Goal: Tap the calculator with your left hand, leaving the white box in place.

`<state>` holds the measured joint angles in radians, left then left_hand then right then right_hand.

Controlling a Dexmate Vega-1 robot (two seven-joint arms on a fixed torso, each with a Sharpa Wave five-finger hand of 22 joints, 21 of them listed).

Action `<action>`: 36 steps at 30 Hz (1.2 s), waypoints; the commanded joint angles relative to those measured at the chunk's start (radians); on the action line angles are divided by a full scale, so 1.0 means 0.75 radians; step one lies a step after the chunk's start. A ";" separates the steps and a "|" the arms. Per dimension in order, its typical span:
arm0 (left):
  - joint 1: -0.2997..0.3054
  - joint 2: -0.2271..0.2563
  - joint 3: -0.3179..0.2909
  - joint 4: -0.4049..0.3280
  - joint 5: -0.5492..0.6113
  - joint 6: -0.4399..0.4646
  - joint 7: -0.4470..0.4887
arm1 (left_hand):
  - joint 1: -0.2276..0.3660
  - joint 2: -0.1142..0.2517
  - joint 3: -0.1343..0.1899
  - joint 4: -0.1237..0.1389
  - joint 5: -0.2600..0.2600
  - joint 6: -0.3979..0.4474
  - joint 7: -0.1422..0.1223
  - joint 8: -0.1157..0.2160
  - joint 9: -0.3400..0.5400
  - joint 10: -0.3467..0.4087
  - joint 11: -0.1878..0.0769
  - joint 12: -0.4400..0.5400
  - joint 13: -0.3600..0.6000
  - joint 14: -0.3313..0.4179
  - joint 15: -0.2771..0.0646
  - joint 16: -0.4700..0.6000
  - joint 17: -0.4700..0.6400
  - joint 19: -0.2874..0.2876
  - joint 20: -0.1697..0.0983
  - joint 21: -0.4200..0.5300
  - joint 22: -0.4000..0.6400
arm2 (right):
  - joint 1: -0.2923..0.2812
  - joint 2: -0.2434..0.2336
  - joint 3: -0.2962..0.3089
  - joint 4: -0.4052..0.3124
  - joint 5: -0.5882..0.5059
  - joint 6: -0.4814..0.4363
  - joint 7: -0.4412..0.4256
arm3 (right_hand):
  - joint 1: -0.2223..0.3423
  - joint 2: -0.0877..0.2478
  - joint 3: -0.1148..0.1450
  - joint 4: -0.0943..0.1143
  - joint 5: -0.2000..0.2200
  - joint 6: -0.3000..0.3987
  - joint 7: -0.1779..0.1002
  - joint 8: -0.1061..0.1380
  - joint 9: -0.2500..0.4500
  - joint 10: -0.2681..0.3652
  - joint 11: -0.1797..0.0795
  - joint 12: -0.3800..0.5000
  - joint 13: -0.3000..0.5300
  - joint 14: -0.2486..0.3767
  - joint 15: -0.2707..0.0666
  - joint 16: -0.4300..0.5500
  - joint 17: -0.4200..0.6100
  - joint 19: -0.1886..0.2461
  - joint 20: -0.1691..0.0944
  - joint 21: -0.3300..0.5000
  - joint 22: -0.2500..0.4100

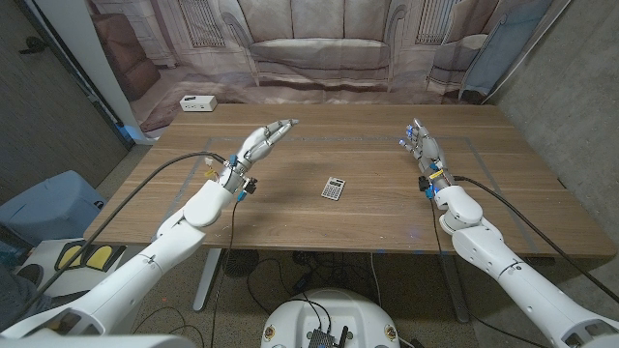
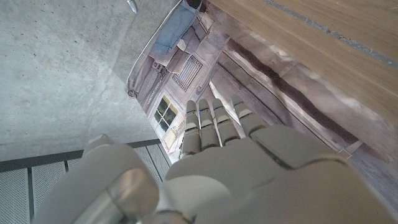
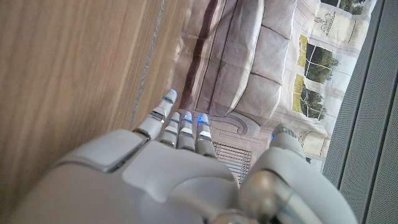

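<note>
Nearest the camera in the head view, the two white arms come up from the bottom corners, and between them, just right of the frame's centre, the calculator [image 1: 334,188] lies flat on the wooden table [image 1: 290,217], small and alone on bare wood. The left hand [image 1: 259,145] is raised above the table at left of centre, its fingers stretched out straight and close together, pointing toward the upper right and holding nothing; in the left wrist view the same fingers [image 2: 211,127] run side by side toward the painted backdrop. The calculator sits to the lower right of that hand in the frame, clearly apart from it, with open tabletop between. To do the tap well, I judge the hand should swing right and toward the near edge, tip its fingertips downward, and come down gently on the calculator's face with a short touch (a push would slide so light a thing). The right hand [image 1: 422,146] stands at right of centre, fingers extended upward and empty, and has no part in this step. Farthest off, in the upper left of the frame near the table's back corner, the white box [image 1: 197,102] rests well away from the left hand's likely path, so it should stay undisturbed.
</note>
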<state>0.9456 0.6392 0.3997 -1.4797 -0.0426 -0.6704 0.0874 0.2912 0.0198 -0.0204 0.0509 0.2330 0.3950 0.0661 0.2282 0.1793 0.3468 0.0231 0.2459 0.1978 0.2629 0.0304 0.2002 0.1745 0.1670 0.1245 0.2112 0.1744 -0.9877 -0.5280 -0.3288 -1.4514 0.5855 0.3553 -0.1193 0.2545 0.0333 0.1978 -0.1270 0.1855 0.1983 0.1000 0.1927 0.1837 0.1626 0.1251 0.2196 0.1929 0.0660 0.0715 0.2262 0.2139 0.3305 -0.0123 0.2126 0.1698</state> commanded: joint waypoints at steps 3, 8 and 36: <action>0.032 0.036 -0.013 -0.086 0.222 0.016 0.114 | 0.022 0.008 0.005 -0.012 -0.006 0.030 0.009 0.000 0.006 0.024 0.007 0.011 0.004 0.031 0.002 0.008 0.006 0.046 -0.045 0.017 0.007 | -0.006 -0.003 -0.006 -0.010 0.008 -0.007 0.008 | 0.019 0.006 0.008 -0.003 0.001 0.011 0.006 0.007 0.006 0.002 0.011 -0.005 0.005 0.003 0.003 -0.003 -0.001 0.007 0.002 -0.005 0.002; 0.059 0.059 -0.031 -0.152 0.364 0.080 0.190 | 0.029 0.013 0.007 -0.016 -0.009 0.050 0.012 0.003 0.006 0.039 0.009 0.013 0.004 0.045 0.002 0.009 0.006 0.063 -0.047 0.019 0.006 | -0.018 -0.007 -0.006 -0.029 0.007 -0.020 -0.005 | 0.021 0.008 0.009 -0.004 0.001 0.010 0.008 0.007 0.006 0.003 0.011 -0.005 0.005 0.001 0.005 -0.004 -0.001 0.004 0.003 -0.007 0.002; 0.055 0.157 0.045 -0.312 0.777 0.309 0.409 | 0.057 0.038 0.016 -0.029 -0.021 0.163 -0.029 0.013 0.008 0.127 -0.041 0.025 0.005 0.112 -0.028 0.008 0.006 0.109 -0.013 0.011 0.006 | -0.062 -0.028 0.008 -0.087 0.021 -0.036 -0.016 | 0.023 0.010 0.007 -0.004 -0.001 0.011 0.007 0.006 0.006 0.005 0.011 -0.009 0.006 0.000 0.008 -0.008 0.000 0.002 0.008 -0.013 0.002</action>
<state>1.0111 0.7360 0.3946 -1.6943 0.4615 -0.4845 0.3592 0.3268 0.0450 -0.0088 0.0312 0.2186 0.5071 0.0470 0.2331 0.1842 0.4312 -0.0004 0.2592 0.1977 0.3414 0.0125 0.2002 0.1745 0.2465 0.1022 0.2190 0.1743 -1.0269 -0.5486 -0.3244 -1.5095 0.5908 0.3326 -0.1342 0.2596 0.0385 0.1977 -0.1269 0.1855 0.2001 0.1018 0.1927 0.1836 0.1626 0.1290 0.2120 0.1928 0.0659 0.0714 0.2214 0.2140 0.3305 -0.0123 0.2034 0.1698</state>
